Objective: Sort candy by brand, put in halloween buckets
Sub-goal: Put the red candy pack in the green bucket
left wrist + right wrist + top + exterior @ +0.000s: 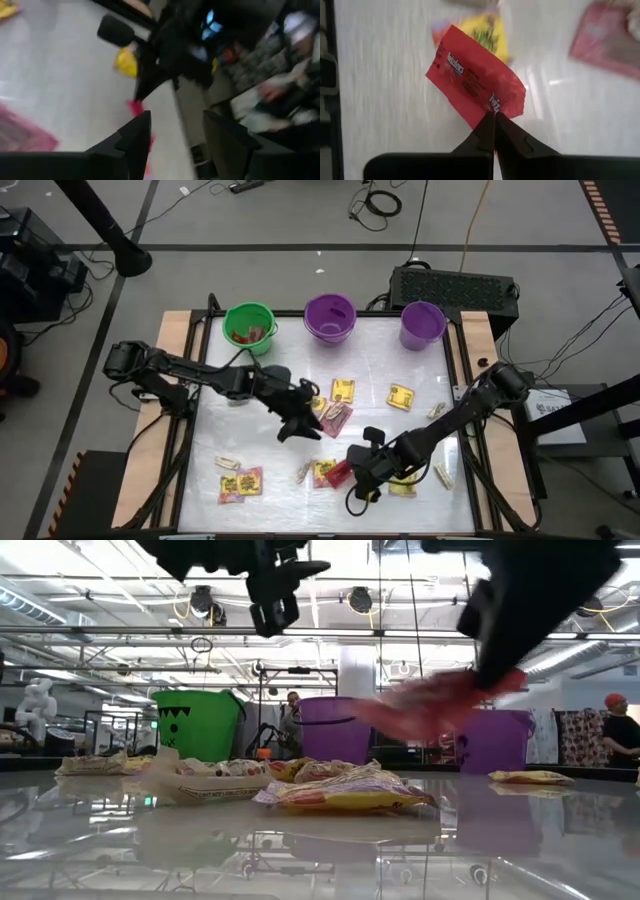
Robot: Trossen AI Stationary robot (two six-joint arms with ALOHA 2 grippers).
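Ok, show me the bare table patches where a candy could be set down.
Bare table: the strip between the buckets and the yellow packets, and the left side near the tan piece. Crowded: centre, and front around the right gripper, shut on a red packet.

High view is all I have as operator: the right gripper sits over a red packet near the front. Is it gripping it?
Observer: Yes. In the right wrist view the right gripper is shut on one edge of the red packet.
Operator: Is the packet off the table?
Observer: In the low view the red packet hangs above the tabletop, blurred, level with the purple bucket.
Operator: And the left gripper?
Observer: The left wrist view shows the left gripper open, with nothing between its fingers.
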